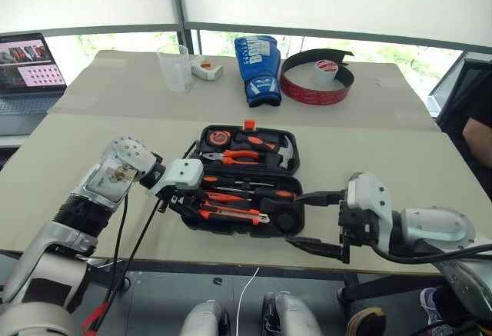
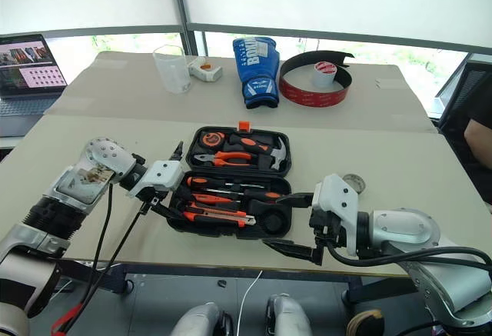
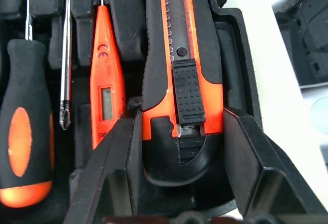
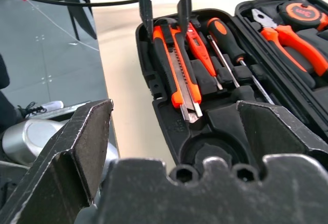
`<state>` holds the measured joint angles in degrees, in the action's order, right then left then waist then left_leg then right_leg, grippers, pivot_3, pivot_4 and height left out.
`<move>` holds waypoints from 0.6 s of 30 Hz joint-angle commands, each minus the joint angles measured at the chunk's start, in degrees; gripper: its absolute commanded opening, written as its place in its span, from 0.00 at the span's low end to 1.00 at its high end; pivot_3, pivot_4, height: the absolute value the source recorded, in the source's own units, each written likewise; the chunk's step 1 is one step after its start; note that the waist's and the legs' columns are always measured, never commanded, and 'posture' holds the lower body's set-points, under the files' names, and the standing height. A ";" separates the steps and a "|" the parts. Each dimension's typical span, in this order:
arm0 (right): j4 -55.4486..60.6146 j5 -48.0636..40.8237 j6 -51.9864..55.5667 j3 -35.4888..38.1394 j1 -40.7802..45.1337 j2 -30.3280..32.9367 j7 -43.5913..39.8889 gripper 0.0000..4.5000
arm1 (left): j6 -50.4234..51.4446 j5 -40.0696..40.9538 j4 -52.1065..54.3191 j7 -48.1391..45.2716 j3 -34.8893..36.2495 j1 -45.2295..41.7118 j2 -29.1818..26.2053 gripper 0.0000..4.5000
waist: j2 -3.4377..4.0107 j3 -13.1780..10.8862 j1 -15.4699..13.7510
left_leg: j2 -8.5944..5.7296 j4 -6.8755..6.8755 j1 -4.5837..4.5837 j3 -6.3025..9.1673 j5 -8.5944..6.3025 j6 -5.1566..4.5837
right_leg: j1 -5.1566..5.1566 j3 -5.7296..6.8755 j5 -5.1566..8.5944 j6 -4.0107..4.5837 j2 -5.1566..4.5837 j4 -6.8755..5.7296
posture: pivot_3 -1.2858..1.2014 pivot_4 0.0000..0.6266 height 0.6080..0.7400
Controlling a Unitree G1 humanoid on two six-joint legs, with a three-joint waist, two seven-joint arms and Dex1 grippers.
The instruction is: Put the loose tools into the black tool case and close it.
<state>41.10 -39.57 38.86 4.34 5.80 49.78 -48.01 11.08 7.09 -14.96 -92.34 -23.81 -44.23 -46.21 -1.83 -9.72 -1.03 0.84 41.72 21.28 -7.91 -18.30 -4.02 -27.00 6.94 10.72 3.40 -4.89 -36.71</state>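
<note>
The black tool case lies open on the beige table, lid half w/ the pliers, hammer and tape measure on the far side, base half near the table edge.

L gripper is at the left end of the base half, pointing down onto the orange-black utility knife. In the left wrist view its two fingers stand on both sides of the knife's butt end, pressed against it on each side, so jaws are clamped on it; the knife is held over its moulded slot, in the row nearest the table edge. Next to it lies the slim all-orange screwdriver, then a black-and-orange-handled screwdriver, both in their slots.

R gripper hovers at the right end of the case, near the front corner, jaws spread wide, nothing between them. In the right wrist view the round recess of the base is just in front of it.

The small grey tape roll lies on the table right of the case, behind the R gripper.
</note>
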 commanded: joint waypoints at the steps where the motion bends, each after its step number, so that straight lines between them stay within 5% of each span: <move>1: 1.30 -0.93 -0.51 1.30 0.90 -0.47 0.67 1.00 | 5.74 6.10 5.27 -0.16 -1.27 0.08 -4.32 0.81 | -0.01 0.00 0.22 | 0.01 0.00 0.00 0.02 0.00 0.00 | 0.00 0.00 0.00 -0.01 0.01 -0.01 | 0.52 0.24 0.90; 4: 0.67 -1.27 -0.50 1.20 1.62 -0.50 0.44 1.00 | 9.26 10.28 7.09 -0.16 -0.13 -0.29 -5.82 0.99 | 0.00 0.00 0.29 | 0.01 0.00 0.00 0.04 0.00 0.00 | -0.01 -0.02 0.02 -0.03 0.01 -0.02 | 0.52 0.24 0.90; 10: -0.80 -0.81 -0.84 0.16 3.14 -0.85 -0.54 1.00 | 6.31 8.25 4.07 0.32 3.24 -0.55 -4.05 0.99 | -0.01 0.00 0.21 | 0.00 0.02 0.01 0.05 0.00 -0.01 | 0.01 -0.01 0.03 -0.05 0.02 -0.01 | 0.52 0.24 0.90; 13: -1.53 -0.45 -1.00 -0.46 3.97 -1.13 -1.00 1.00 | 2.88 6.26 1.78 1.96 3.96 -0.61 -2.55 0.83 | -0.01 0.00 0.20 | 0.00 0.02 0.01 0.05 0.00 -0.01 | 0.01 -0.01 0.03 -0.05 0.03 0.00 | 0.52 0.24 0.90; 18: -1.90 -0.31 -1.08 -0.90 4.56 -1.20 -1.45 1.00 | 0.66 4.57 0.29 2.76 4.43 -0.74 -0.11 0.43 | -0.01 0.00 0.20 | 0.00 0.02 0.01 0.04 0.00 -0.01 | 0.01 -0.01 0.03 -0.05 0.03 -0.01 | 0.52 0.24 0.90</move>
<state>38.66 -39.55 38.86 2.82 9.69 48.71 -49.08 12.65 12.04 -14.84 -89.77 -21.14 -44.14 -46.43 -1.84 -9.72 -0.83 0.84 41.74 21.29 -7.88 -18.30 -4.03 -26.99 6.94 10.75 3.35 -4.86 -36.72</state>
